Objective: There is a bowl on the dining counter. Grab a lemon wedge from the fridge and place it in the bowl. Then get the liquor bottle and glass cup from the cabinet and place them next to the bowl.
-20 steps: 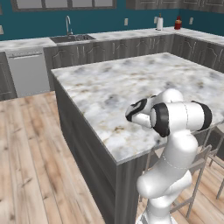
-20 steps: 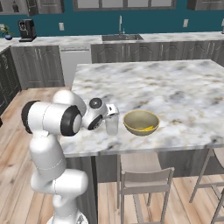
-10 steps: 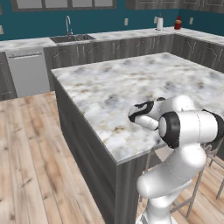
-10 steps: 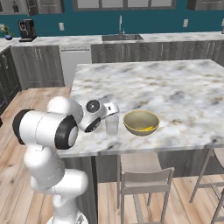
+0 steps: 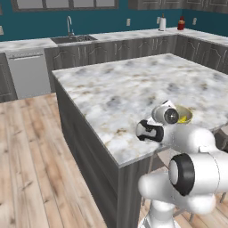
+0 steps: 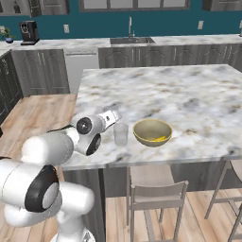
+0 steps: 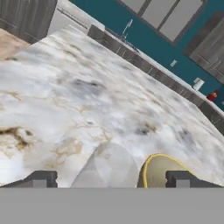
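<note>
The yellow-rimmed bowl sits near the front edge of the marble dining counter, with a yellow lemon wedge inside it. The clear glass cup stands upright just left of the bowl. My gripper hovers just above and left of the cup, open. In the hand view the cup lies between my wide-spread fingertips, free of both, and the bowl is to its right. In the left base view my arm partly covers the bowl. The liquor bottle is out of view.
Bar stools stand under the counter's near edge. The back counter carries a sink, a coffee machine and a red bottle. Wooden floor lies to the left of the island.
My gripper has moved toward the glass cup, which still stands by itself beside the bowl. My elbow has swung down and toward the cameras.
</note>
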